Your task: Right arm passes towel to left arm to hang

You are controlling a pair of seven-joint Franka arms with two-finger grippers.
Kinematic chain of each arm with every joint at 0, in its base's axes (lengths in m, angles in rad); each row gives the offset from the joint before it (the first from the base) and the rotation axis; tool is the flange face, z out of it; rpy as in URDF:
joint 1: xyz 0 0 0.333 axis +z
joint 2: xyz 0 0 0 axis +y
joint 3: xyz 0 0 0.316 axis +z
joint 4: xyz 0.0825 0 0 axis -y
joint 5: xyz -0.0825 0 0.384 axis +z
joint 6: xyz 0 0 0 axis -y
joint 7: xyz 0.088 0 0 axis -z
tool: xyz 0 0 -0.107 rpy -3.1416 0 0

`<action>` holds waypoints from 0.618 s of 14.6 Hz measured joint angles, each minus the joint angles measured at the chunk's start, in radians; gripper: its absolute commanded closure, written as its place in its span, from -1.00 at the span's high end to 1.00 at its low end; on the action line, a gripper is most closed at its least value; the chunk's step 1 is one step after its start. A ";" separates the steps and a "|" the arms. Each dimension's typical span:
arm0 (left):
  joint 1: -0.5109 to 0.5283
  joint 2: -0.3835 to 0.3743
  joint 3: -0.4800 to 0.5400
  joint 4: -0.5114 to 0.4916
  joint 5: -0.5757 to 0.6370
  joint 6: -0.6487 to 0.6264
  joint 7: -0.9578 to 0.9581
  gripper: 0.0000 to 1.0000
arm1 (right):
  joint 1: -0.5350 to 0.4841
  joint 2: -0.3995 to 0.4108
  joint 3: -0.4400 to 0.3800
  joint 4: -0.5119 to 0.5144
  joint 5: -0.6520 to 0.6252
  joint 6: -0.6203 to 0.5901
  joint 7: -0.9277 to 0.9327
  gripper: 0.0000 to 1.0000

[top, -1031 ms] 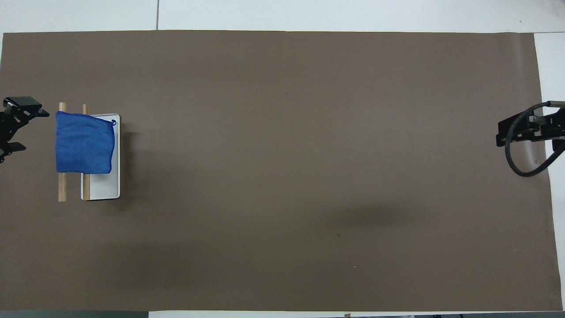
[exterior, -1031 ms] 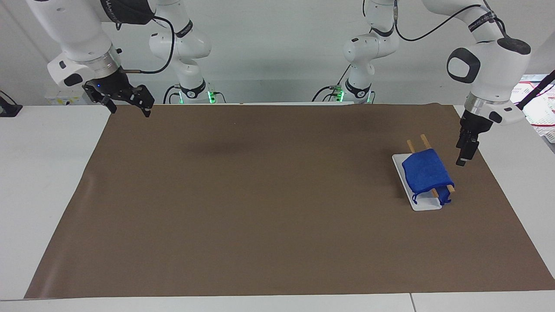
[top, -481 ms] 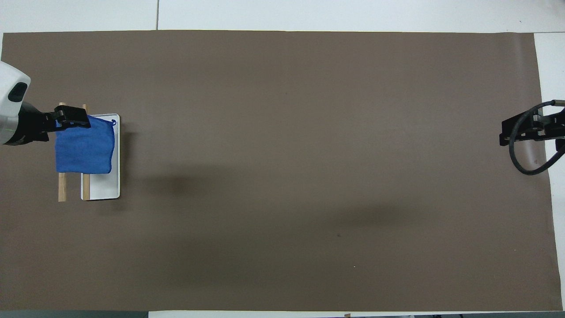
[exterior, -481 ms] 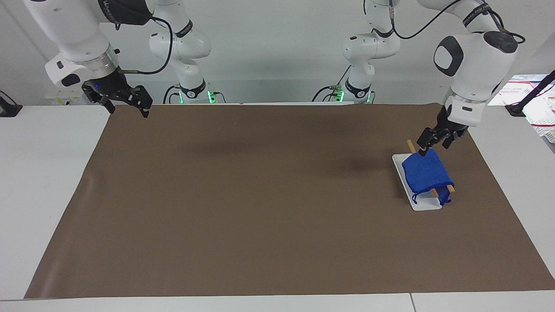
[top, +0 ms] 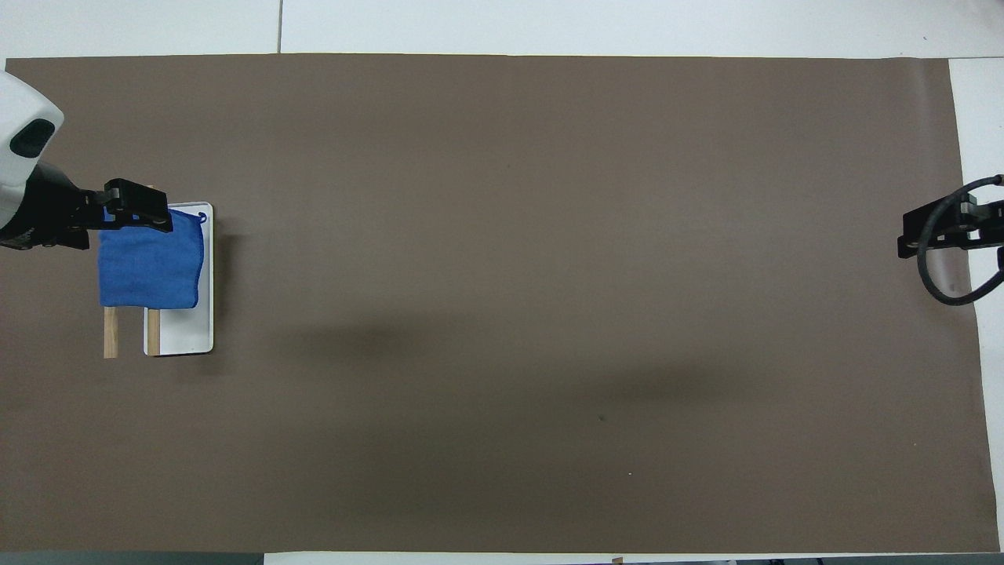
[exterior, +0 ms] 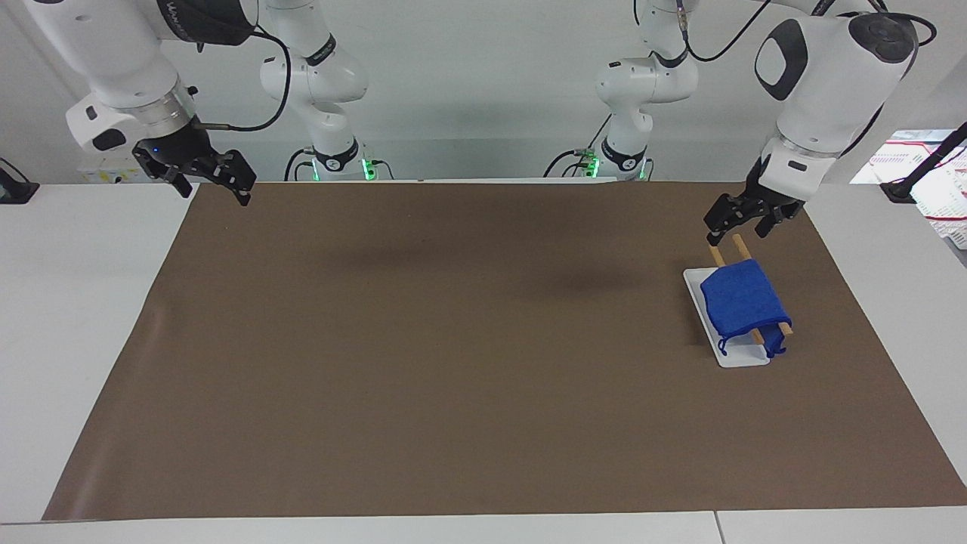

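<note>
The blue towel (exterior: 744, 306) (top: 149, 259) hangs folded over two wooden rods (exterior: 740, 245) (top: 110, 333) of a small rack on a white base (exterior: 740, 357) (top: 184, 333), toward the left arm's end of the table. Its loop dangles at the corner farther from the robots. My left gripper (exterior: 736, 225) (top: 118, 221) hovers open in the air above the rack, clear of the towel and holding nothing. My right gripper (exterior: 214, 193) (top: 941, 227), blue light lit, hangs open and empty over the mat's edge at the right arm's end.
A brown mat (exterior: 453, 340) (top: 510, 275) covers most of the white table. A white basket with red markings (exterior: 937, 200) stands off the mat past the left arm's end.
The left gripper swung from beside the rack to above it and rose, turning as it went. The right gripper drifted slightly outward. The towel stayed still on the rods.
</note>
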 measured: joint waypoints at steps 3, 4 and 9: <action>-0.006 0.000 -0.001 0.027 -0.009 -0.043 0.004 1.00 | 0.004 0.000 0.001 0.000 0.000 0.000 0.000 1.00; -0.007 0.000 -0.001 0.028 -0.010 -0.050 0.008 1.00 | 0.004 0.000 0.001 0.000 0.000 0.000 0.000 1.00; -0.005 0.000 0.007 0.024 -0.010 -0.077 0.076 1.00 | 0.004 0.000 0.001 -0.012 0.000 0.062 -0.040 1.00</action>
